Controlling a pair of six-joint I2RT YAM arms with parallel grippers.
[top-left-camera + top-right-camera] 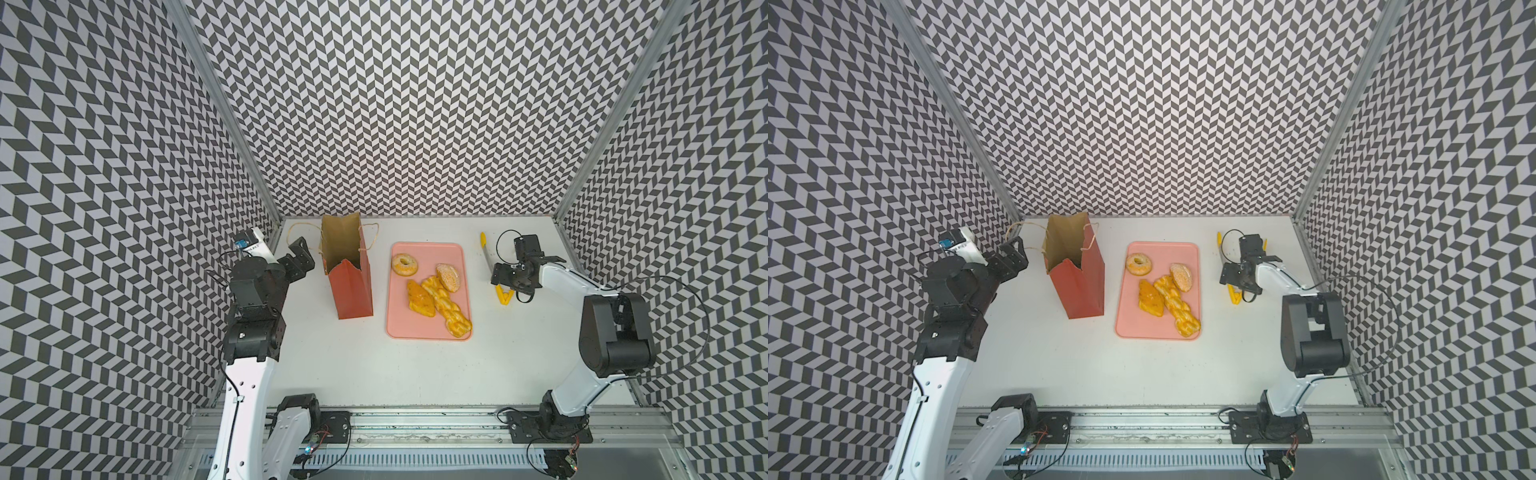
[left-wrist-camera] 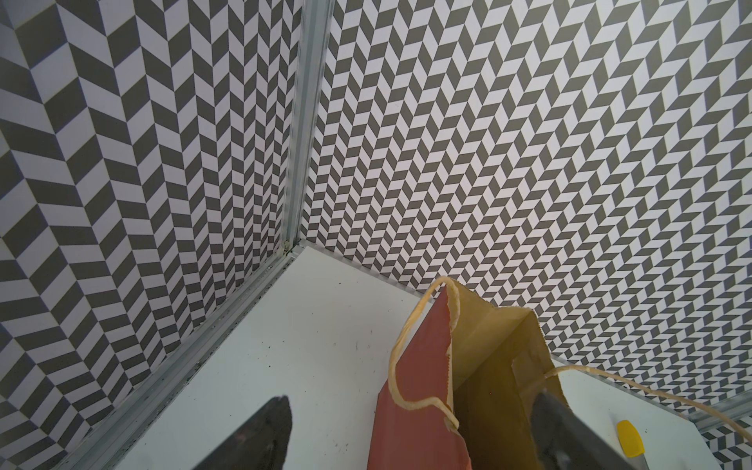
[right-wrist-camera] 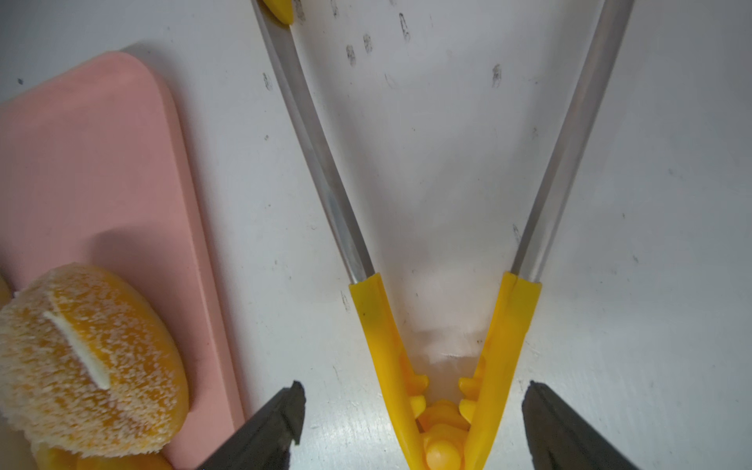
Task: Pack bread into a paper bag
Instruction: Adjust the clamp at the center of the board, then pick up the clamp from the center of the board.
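Note:
The red-orange paper bag (image 1: 349, 286) (image 1: 1079, 286) stands upright with its top open, left of the pink tray. On the tray lies the bread: a ring donut (image 1: 404, 264), a sugared bun (image 1: 449, 276) (image 3: 89, 358), an orange-glazed piece (image 1: 420, 298) and a braided loaf (image 1: 446, 307). My left gripper (image 1: 301, 255) (image 2: 411, 431) is open beside the bag's (image 2: 411, 358) left wall, both fingers outside the bag, touching nothing. My right gripper (image 1: 498, 276) (image 3: 415, 407) hovers open over the hinge end of the tongs, its fingers clear of them.
The pink tray (image 1: 407, 324) (image 3: 101, 162) sits mid-table. Yellow-tipped metal tongs (image 1: 505, 297) (image 3: 386, 346) lie spread open on the table, right of the tray. The bag's twine handles (image 2: 407, 366) hang loose. Patterned walls close in the back and both sides.

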